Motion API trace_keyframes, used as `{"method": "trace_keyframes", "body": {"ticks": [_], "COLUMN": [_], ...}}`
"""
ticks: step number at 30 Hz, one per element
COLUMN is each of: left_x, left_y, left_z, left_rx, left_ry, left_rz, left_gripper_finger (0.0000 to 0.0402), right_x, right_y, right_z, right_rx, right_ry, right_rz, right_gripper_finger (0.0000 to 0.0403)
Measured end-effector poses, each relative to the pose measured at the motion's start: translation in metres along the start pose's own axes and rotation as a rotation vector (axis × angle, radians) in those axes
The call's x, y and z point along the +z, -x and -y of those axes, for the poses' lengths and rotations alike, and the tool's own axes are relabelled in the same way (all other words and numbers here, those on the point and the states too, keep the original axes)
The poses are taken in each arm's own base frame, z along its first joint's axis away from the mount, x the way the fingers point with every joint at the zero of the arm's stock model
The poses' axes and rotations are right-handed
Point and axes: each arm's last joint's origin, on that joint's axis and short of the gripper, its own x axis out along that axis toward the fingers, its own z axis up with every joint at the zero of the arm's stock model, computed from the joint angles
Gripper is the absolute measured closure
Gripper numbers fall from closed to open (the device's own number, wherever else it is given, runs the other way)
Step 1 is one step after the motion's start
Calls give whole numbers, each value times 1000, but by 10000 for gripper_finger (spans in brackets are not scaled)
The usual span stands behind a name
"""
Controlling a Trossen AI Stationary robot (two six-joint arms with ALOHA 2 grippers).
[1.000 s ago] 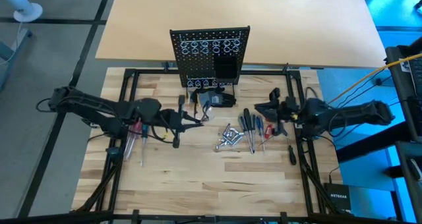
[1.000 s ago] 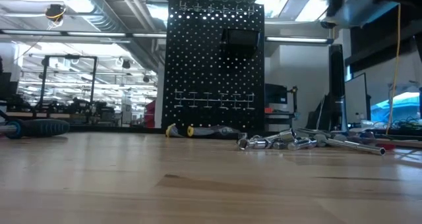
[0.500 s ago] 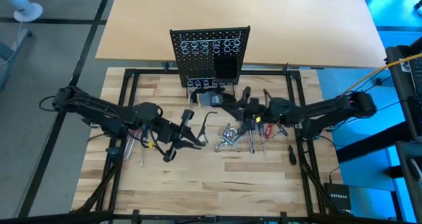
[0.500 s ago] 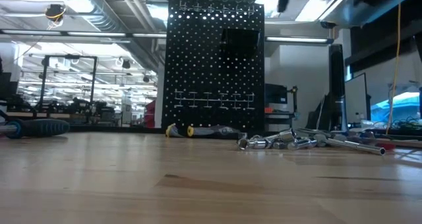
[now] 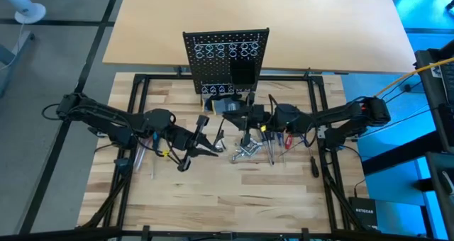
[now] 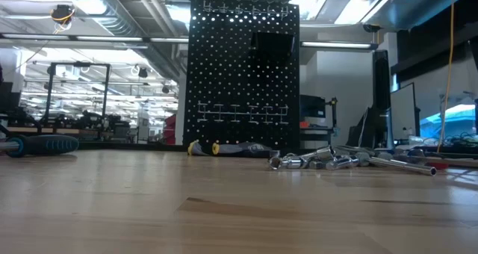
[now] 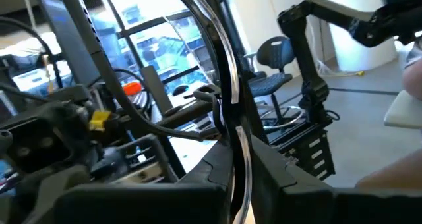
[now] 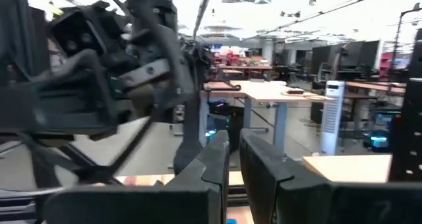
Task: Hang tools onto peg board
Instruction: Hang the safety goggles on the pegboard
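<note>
The black peg board (image 5: pixel 227 57) stands upright at the table's far middle; it also shows in the low view (image 6: pixel 243 75). My left gripper (image 5: pixel 210 147) is left of centre, above the table, shut on a thin bent silver rod (image 5: pixel 220 133). My right gripper (image 5: pixel 245 120) reaches in from the right, between the peg board and a pile of silver pieces (image 5: pixel 245 150). Its fingers (image 8: pixel 221 161) stand almost together with nothing between them. Several screwdrivers (image 5: pixel 273 136) lie flat right of the pile. My left gripper pinches the silver rod's lower stretch (image 7: pixel 239 159) between its two fingers. The rod runs out past the fingertips and curves away in a long bend (image 7: pixel 217 46). It is lifted clear of the table.
More screwdrivers (image 5: pixel 145 145) lie under my left arm; one with a blue and black handle shows in the low view (image 6: pixel 41 144). A dark bundle (image 5: pixel 234 106) lies at the peg board's foot. A black frame (image 5: pixel 316 106) borders the table.
My right gripper has swept from the table's right side toward the left, over the screwdrivers, to the middle in front of the peg board. My left gripper has moved a little toward the near edge, carrying the silver rod.
</note>
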Motion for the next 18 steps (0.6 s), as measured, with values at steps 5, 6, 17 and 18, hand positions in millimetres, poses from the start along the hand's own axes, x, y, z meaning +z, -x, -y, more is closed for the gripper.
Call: {"method": "trace_keyframes", "body": {"ticks": [5, 6, 17, 18], "left_x": [-4, -4, 1, 1], "left_y": [1, 1, 4, 4], "left_z": [0, 0, 3, 1], "left_rx": [49, 57, 203, 210], "left_ry": [6, 9, 30, 31], "left_rz": [-41, -42, -90, -92], "left_gripper_finger": [383, 383, 382, 382], "right_x": [2, 2, 47, 45], "right_y": [2, 3, 46, 46], "right_z": [-1, -1, -12, -15], "right_rx": [60, 52, 153, 176], "right_ry": [7, 13, -14, -17], "right_rz": [-5, -30, -147, -153], "right_gripper_finger": [363, 363, 363, 363]}}
